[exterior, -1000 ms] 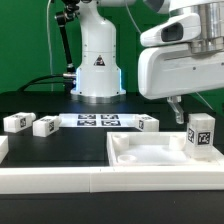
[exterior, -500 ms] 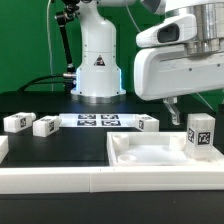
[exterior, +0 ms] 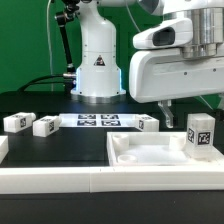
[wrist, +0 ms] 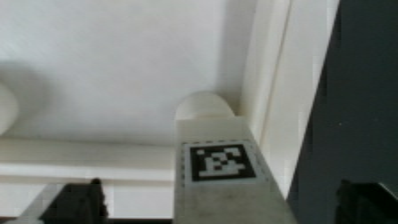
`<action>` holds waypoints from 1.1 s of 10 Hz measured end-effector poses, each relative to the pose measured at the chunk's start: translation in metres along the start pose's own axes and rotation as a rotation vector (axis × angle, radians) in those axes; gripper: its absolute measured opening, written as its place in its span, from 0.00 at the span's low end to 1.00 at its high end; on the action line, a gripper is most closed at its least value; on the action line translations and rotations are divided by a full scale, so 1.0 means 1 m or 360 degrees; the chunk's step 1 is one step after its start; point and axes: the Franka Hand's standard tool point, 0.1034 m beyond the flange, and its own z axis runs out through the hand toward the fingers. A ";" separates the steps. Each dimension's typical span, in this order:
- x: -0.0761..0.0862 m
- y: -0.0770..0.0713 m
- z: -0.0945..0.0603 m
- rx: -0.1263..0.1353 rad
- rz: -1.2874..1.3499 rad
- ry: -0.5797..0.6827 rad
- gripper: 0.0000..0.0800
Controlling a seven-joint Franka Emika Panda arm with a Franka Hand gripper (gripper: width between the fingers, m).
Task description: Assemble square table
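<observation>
1. Close in, at the exterior view's right: gripper (exterior: 172,110) under its bulky white housing, hanging over the square tabletop (exterior: 140,155); shifted a little toward the exterior view's left compared with a second ago, everything else unmoved
2. Jaws spread wide, gripping nothing; in the wrist view, dark fingertips (wrist: 71,200) far apart on either side of the upright leg (wrist: 219,160), not touching it
3. Same upright leg (exterior: 201,135), white with a black-and-white tag, standing at the tabletop's near corner on the exterior view's right
4. Farther back on the black table (exterior: 30,145), from the exterior view's left: first loose leg (exterior: 16,122), second loose leg (exterior: 45,125), flat marker board (exterior: 97,121), third loose leg (exterior: 148,123)
5. Farthest: white robot base (exterior: 97,65); gripper housing blocking the scene behind it
</observation>
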 end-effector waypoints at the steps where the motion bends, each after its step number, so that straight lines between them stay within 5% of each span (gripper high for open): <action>1: 0.002 -0.002 -0.001 0.0003 0.0006 0.0005 0.81; 4: 0.003 0.003 -0.001 0.0001 -0.0068 0.0008 0.81; 6: 0.003 0.004 0.000 0.0001 -0.0094 0.0006 0.52; 7: 0.003 0.004 0.001 0.0001 -0.0104 0.0004 0.52; 8: 0.003 0.004 0.001 0.0002 -0.0093 0.0006 0.36; 11: 0.003 0.004 0.001 0.0005 -0.0033 0.0007 0.36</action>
